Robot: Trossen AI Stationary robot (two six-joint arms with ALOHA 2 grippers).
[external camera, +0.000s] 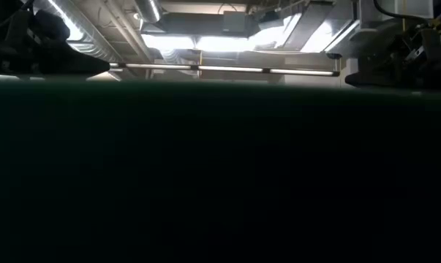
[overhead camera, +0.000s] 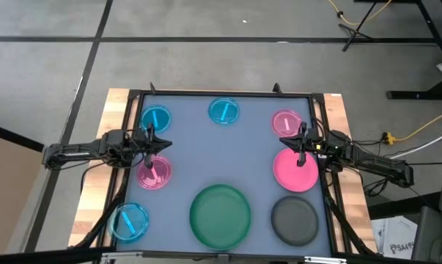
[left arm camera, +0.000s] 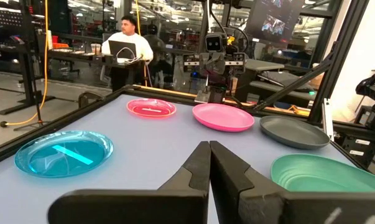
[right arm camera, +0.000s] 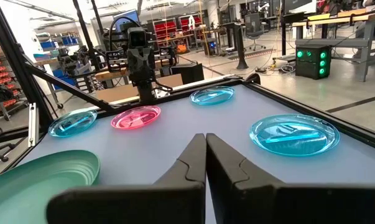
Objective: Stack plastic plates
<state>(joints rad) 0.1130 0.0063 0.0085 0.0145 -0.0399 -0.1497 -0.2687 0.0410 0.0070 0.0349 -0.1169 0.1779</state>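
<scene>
Both fingers closed, empty: left fingers [overhead camera: 149,139], right fingers [overhead camera: 302,139] above plates [overhead camera: 220,214]

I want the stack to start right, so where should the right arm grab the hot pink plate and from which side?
Grip the hot pink plate by its raised outer rim, probably the edge nearest the right gripper, coming down from above. It lies flat, so only the thin rim offers a pinch.

- A person [left arm camera: 126,46] in a white top is standing beyond the table [overhead camera: 206,158].
- A yellow cable [overhead camera: 415,130] is lying across the grey floor [overhead camera: 206,44].
- Ceiling lights [external camera: 220,42] are glowing overhead.
</scene>
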